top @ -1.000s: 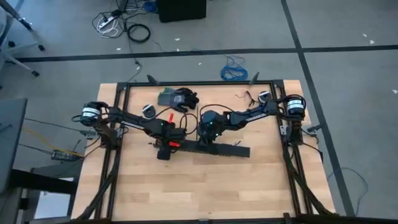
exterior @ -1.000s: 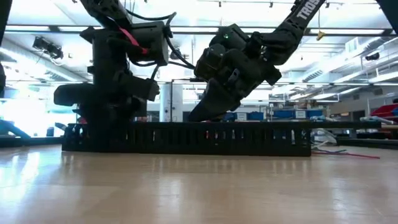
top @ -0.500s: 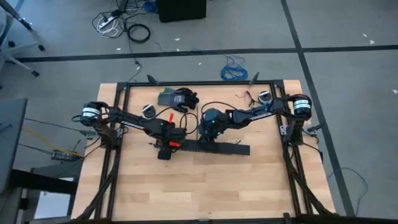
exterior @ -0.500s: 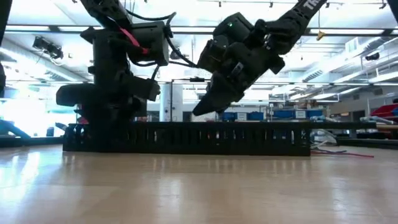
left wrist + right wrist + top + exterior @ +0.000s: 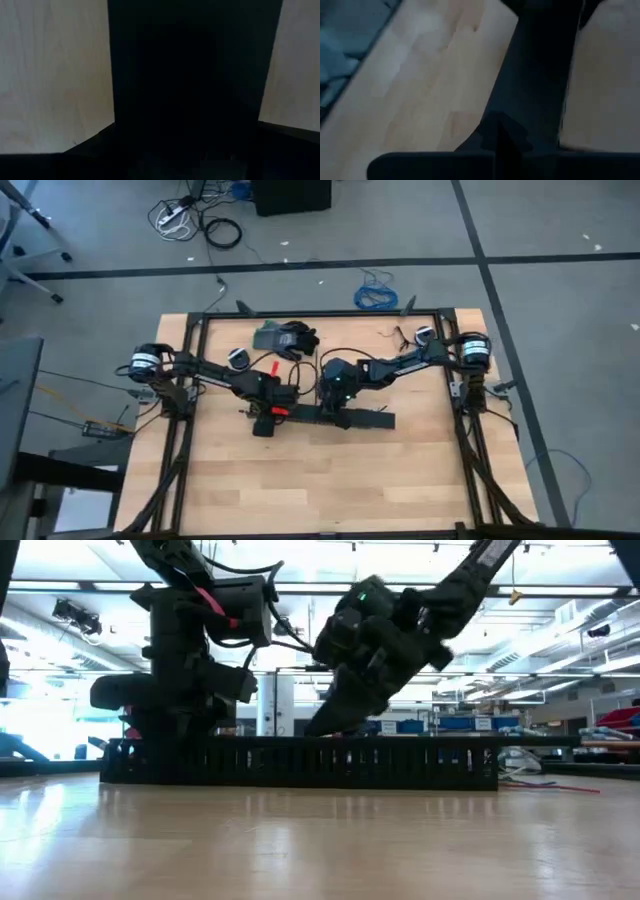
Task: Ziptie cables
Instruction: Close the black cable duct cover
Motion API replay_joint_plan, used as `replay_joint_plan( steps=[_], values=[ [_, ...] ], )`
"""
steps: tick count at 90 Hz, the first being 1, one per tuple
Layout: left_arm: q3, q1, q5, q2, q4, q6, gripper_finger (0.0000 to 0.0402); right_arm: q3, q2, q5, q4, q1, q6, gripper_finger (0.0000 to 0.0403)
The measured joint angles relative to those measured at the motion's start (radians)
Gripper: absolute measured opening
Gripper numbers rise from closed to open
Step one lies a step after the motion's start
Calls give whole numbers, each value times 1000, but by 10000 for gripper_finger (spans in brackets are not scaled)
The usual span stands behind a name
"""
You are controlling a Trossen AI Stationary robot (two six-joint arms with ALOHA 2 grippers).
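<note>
Both arms are down at the long black slotted strip (image 5: 335,417) lying across the middle of the table (image 5: 300,480) in the high view. The left gripper (image 5: 268,416) sits on the strip's left end, planted low. From the level view it looks pressed right down on that end, but whether its jaws are clamped or apart I cannot tell; its own wrist camera shows only black with table on both sides. The right gripper (image 5: 338,398) tips down onto the strip just right of centre, nose angled at the slots. Jaws there? Cannot tell either.

Now, the cables. In the low view a few thin strands, reddish and dark, trail on the table at the strip's right end (image 5: 545,783), low right of the frame. Whether more lie inside the strip is hidden. A dark glove-like heap (image 5: 288,337) sits at the upper centre of the table, well apart.

How will they handle? My read: feather-light, floppy, no stiffness at all, and slippery when bunched. Pinch one strand and the rest stay behind. Best to gather the bundle and grip it near the middle, close to where the tie goes, jaws narrow.
</note>
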Motion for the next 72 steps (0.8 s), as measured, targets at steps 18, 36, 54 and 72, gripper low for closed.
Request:
replay_joint_plan(
  steps=[18,36,54,72],
  values=[
    [2,0,1,0,1,3,250,48,45,-38,18,-12,-11,0],
    [7,0,-21,-10,-16,29,258,53,38,-38,-11,-13,-14,0],
    [7,2,-7,-79,-60,15,274,53,37,-38,-29,-12,-10,0],
    [-2,2,-6,-92,-130,-22,276,52,36,-40,-28,-12,-10,0]
  ],
)
